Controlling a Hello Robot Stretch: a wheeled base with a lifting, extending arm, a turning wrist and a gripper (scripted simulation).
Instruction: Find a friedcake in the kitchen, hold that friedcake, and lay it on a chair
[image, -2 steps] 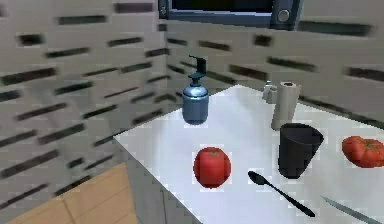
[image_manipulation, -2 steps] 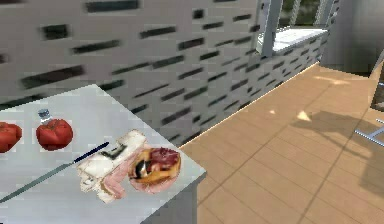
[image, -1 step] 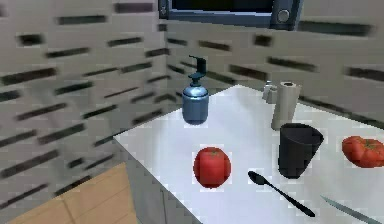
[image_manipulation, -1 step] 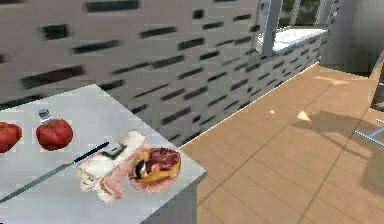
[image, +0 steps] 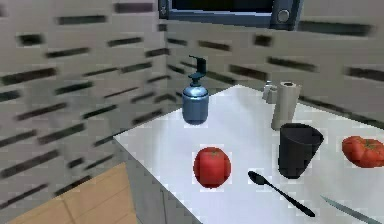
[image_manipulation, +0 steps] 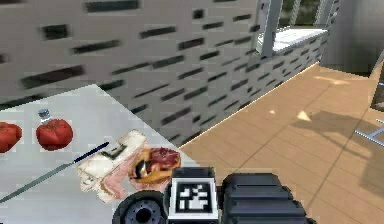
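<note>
Tool (image_manipulation: 143, 208) at table (image_manipulation: 85, 112) edge: grip state and load cannot be determined. A brown lump (image_manipulation: 156, 165) lies on pale wrapping (image_manipulation: 105, 172) nearby.

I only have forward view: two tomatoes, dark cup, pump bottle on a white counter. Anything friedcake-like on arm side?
Observer: Yes. A brown round thing, possibly the friedcake, lies near the counter edge that borders the wood floor.
Operator: On bare counter?
Observer: No, it rests against a pale heap of something crumpled.
Operator: Where's the claw?
Observer: The claw shows as a dark body at the bottom edge, just below that heap. I cannot tell whether it holds anything.
</note>
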